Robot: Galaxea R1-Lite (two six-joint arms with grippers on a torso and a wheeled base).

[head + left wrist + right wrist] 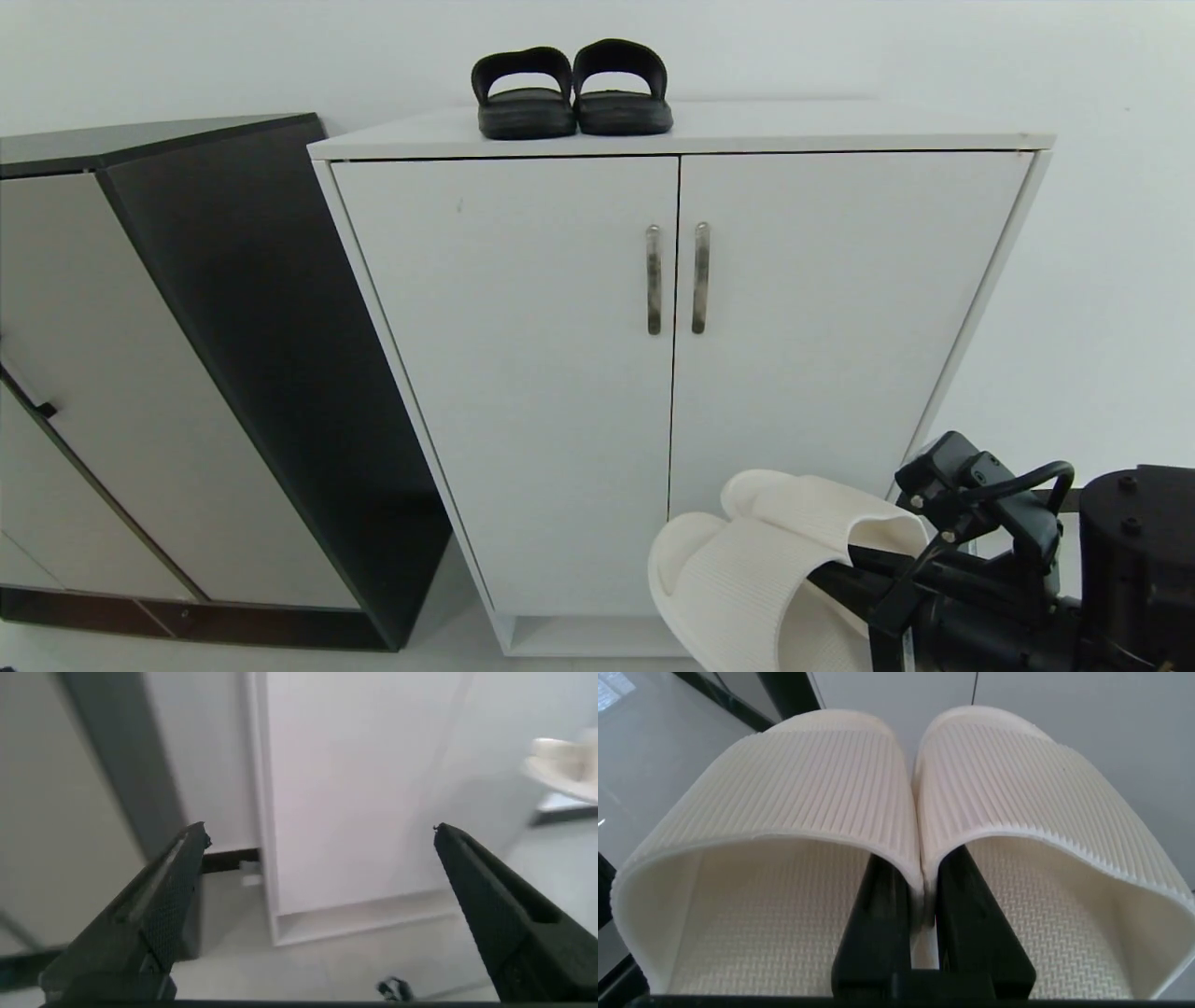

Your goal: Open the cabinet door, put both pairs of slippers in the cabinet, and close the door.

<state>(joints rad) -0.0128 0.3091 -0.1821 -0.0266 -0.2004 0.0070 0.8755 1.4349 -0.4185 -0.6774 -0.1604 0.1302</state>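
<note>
Head view: black slippers [571, 91] top centre on the shut white cabinet [523, 373], heels facing me; dark cabinet [261, 327] left. White slippers [756, 569] lower right, toes pointing up-left. Left wrist: my left gripper [320, 835] gapes empty. Right wrist: right gripper [920, 924] pinches both white slippers together

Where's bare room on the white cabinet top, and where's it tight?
Widest free patch: cabinet top from the black slippers to its right edge. A narrower strip lies between them and the left edge. The handles at the door seam are unobstructed. Crowded: low before the right door, where the right gripper holds the white slippers.
</note>
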